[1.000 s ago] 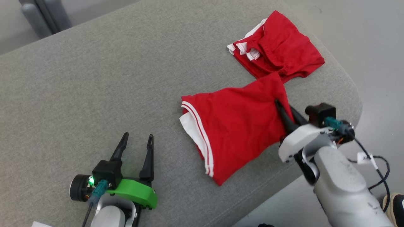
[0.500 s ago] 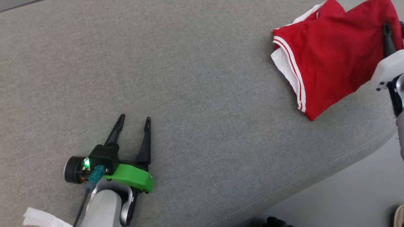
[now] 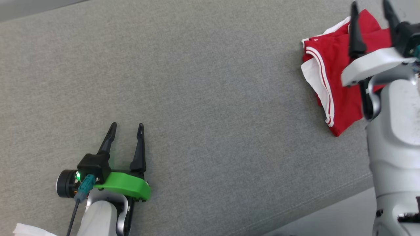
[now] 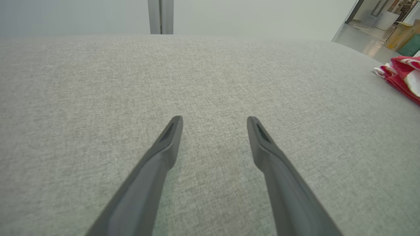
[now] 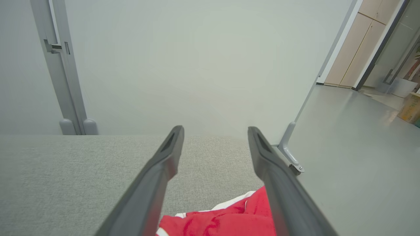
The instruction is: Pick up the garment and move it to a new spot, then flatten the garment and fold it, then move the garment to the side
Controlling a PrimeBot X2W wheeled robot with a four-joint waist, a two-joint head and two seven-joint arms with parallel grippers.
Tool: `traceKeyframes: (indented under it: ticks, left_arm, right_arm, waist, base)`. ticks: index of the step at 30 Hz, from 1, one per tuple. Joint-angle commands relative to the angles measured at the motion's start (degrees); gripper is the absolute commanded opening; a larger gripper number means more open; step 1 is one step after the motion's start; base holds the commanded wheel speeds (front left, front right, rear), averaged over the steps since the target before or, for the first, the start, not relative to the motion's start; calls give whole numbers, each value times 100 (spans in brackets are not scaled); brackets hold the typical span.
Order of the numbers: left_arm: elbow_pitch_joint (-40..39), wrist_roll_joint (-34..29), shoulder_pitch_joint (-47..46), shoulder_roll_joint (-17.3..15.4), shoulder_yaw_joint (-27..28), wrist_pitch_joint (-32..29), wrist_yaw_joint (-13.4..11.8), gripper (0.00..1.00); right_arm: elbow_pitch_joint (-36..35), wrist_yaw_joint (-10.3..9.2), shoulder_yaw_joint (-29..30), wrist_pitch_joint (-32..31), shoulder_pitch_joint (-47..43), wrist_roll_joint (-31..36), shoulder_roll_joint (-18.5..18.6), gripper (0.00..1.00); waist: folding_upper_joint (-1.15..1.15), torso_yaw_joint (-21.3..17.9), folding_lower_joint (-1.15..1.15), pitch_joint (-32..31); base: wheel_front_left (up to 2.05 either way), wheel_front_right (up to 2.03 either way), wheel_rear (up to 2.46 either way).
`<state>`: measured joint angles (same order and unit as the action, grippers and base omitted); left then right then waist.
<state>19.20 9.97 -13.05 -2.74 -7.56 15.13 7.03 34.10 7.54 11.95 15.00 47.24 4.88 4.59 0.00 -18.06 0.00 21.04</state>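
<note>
Two end effectors, two garments, one cushion, listed from nearest outward.

1. White scrap (image 3: 29, 230): bottom left corner of the head view, cut off by the edge; kind not discernible.
2. Left end effector (image 3: 127, 126) (image 4: 215, 119): lower left of the head view, on a green collar. Fingers spread wide, nothing between them. Low over bare fabric, well apart from the garments.
3. Cushion (image 3: 213, 98) (image 4: 98, 82) (image 5: 65, 170): grey woven fabric, broad and flat, with a rounded edge at the lower right.
4. Floor (image 3: 328, 223) (image 5: 354, 147): pale grey, beyond the cushion's edge.
5. Right end effector (image 3: 370, 5) (image 5: 215, 129): upper right of the head view, on a white forearm. Fingers parted wide and gripping nothing, raised over the garments and pointing past them.
6. Garments, one on top of the other: red cloth with white stripes and white lining, bunched in layers. Lying on the cushion near its right-hand edge, partly hidden by the right forearm.
7. Wall (image 5: 197, 65): plain and pale, behind the cushion.
8. Door post (image 5: 59, 65): grey, upright against the wall.
9. Cardboard box (image 4: 398, 36): farthest, in the room beyond.
</note>
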Motion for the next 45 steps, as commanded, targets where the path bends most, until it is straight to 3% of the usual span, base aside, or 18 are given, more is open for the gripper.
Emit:
traceKeyframes:
  ticks: [1,8,16,21,30,44,45]
  left_arm:
    - [-13,19,70,-37,47,-2,-46,100]
    - [-49,157,260,-34,295,-2,-198,100]
    - [-159,204,643,-33,535,-2,-300,100]
    - [-300,110,914,-33,657,-2,-323,100]
    - [-362,254,1273,-34,700,-2,-407,100]
    - [-442,461,1404,-34,655,-2,-324,100]
    - [-427,433,1350,-4,654,0,-319,0]
  right_arm:
    - [-178,-12,-179,21,-215,-195,-21,100]
    - [-816,-11,-869,17,-1249,-917,-144,100]
    - [-964,-11,-1288,17,-2376,-1464,-150,100]
    - [-1155,-11,-1151,16,-2835,-1749,-156,100]
    - [-1127,-11,-1119,17,-3364,-1661,-155,100]
    - [-1181,-11,-1158,17,-3698,-1858,-155,100]
    - [-1163,-1,-1159,7,-3628,-1813,-177,0]
  waist:
    - [0,129,0,-236]
    - [0,547,0,-709]
    - [0,1050,0,-1201]
    - [0,1235,0,-1476]
    - [0,1397,0,-1904]
    - [0,1545,0,-2078]
    - [0,1546,0,-2080]
  base:
    - [0,0,0]
    - [0,0,0]
    - [0,0,0]
    - [0,0,0]
    - [0,0,0]
    - [0,0,0]
    - [0,0,0]
